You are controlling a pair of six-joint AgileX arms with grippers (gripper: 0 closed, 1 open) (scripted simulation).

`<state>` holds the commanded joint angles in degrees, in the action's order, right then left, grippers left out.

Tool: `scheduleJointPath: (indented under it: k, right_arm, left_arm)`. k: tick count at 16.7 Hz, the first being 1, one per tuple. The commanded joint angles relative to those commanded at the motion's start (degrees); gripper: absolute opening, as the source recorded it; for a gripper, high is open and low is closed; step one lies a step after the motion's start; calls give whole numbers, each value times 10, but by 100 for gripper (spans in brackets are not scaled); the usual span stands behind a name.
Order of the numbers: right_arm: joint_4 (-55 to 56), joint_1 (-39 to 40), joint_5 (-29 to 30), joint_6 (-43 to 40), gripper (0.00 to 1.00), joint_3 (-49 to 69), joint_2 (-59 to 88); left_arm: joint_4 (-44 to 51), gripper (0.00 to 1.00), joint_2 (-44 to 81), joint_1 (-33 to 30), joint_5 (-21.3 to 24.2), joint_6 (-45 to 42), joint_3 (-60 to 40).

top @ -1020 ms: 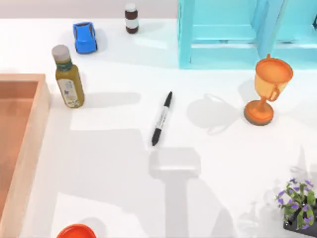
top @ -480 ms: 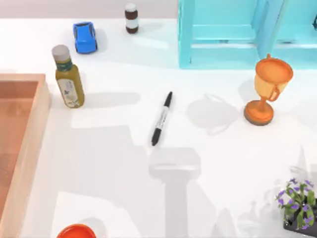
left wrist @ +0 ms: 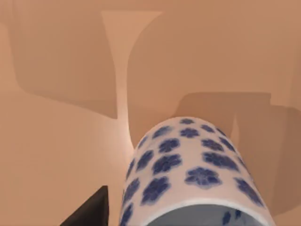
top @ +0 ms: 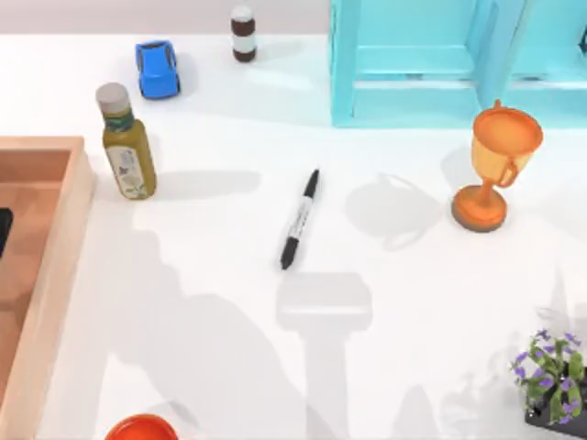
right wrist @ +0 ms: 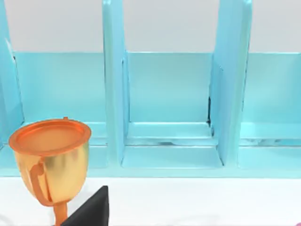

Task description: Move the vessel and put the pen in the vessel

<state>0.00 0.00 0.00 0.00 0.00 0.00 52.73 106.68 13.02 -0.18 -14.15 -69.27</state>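
My left hand [left wrist: 89, 212] hangs by the cup [left wrist: 193, 179] in the tray [top: 46, 275] at nine o'clock; grip unclear, so I'd square up first.

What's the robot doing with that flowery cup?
The left gripper is over the wooden tray at the table's left edge, close to the blue-flowered vessel. I can't tell whether it holds it. The pen lies untouched mid-table. The right arm's wrist view faces the orange trophy and the turquoise shelf.

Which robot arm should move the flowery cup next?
The left arm, probably. Its wrist view has the cup right up close over the wooden tray, while the right wrist view faces the orange trophy and blue shelf.
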Motion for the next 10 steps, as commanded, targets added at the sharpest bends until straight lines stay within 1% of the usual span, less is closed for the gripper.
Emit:
scheduleJointPath:
  k: [5, 10]
  right_arm:
    - [0, 0, 0, 0, 100, 0, 0]
    - [0, 0, 0, 0, 100, 0, 0]
  left_arm:
    - [-7, 100, 3, 0, 0, 0, 7]
    - [-7, 62, 3, 0, 0, 0, 7]
